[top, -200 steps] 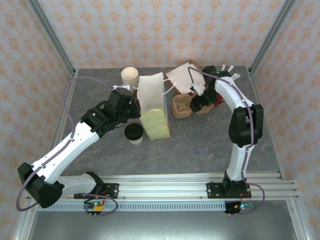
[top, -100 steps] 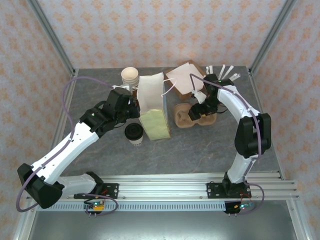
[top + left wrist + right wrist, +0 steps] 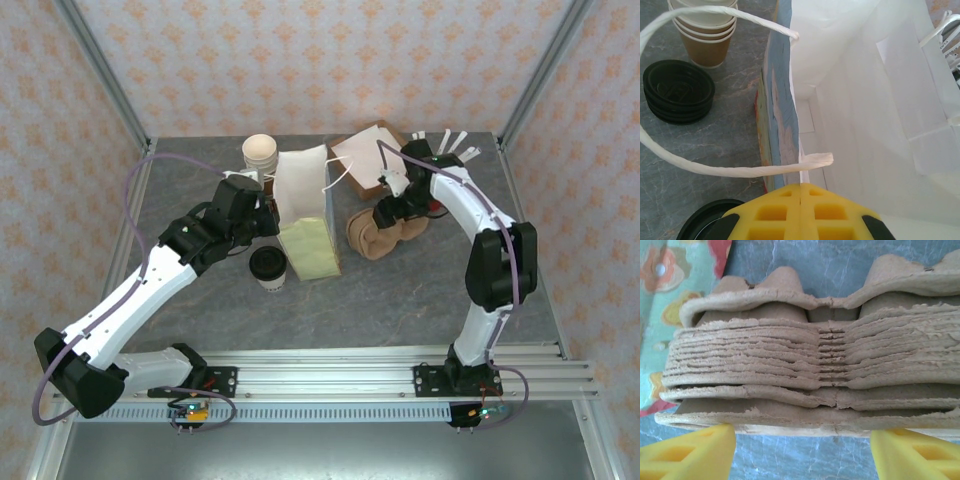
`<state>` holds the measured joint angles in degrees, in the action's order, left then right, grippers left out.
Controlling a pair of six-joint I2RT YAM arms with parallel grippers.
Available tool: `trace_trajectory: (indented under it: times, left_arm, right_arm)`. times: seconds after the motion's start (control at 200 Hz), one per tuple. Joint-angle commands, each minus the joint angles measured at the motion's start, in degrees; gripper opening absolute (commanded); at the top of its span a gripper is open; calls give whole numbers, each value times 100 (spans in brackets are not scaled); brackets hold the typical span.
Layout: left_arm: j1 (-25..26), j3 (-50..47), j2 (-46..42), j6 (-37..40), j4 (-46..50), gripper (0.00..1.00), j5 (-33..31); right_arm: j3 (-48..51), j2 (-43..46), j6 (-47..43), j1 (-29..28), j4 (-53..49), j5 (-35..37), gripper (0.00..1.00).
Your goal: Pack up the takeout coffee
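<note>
Top external: left claw (image 3: 271, 213) extended, seemingly pinching paper bag (image 3: 310, 250).

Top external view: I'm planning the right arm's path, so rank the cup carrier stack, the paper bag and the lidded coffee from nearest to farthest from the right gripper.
1. the cup carrier stack, right at the fingertips of the right gripper.
2. the paper bag, to its left, mid-table.
3. the lidded coffee, farther left, by the bag's near corner.
</note>
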<state>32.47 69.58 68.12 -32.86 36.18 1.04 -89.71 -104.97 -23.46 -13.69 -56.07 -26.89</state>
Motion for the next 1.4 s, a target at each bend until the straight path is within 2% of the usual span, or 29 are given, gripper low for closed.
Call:
trace_trajectory:
  times: [0.0, 0.39, 0.581, 0.891, 1.086, 1.221, 1.321, 1.396]
  left_arm:
    - [-69, -86, -71, 131, -4, 0, -16]
    - [-123, -89, -88, 144, 59, 0, -25]
    - [-142, -78, -60, 162, 45, 0, -39]
    - [-164, -42, -2, 157, 51, 0, 40]
    - [-164, -54, -7, 159, 30, 0, 63]
    - [-169, -11, 41, 157, 16, 0, 129]
    - [-165, 38, 65, 166, 35, 0, 179]
    - [-167, 39, 85, 153, 23, 0, 180]
  right_arm:
    - [-429, -219, 170, 12, 186, -32, 71]
    - [-1549, -961, 451, -108, 133, -158, 70]
    - [-1336, -768, 798, -115, 401, 152, 70]
    - [-1385, -724, 1307, -203, 509, 235, 68]
    - [-286, 192, 1894, -179, 708, 577, 68]
    - [759, 938, 2494, -28, 1150, 380, 67]
    - [1652, 1529, 3174, 189, 1786, 62, 66]
    - [2309, 1880, 4041, 320, 2565, -48, 62]
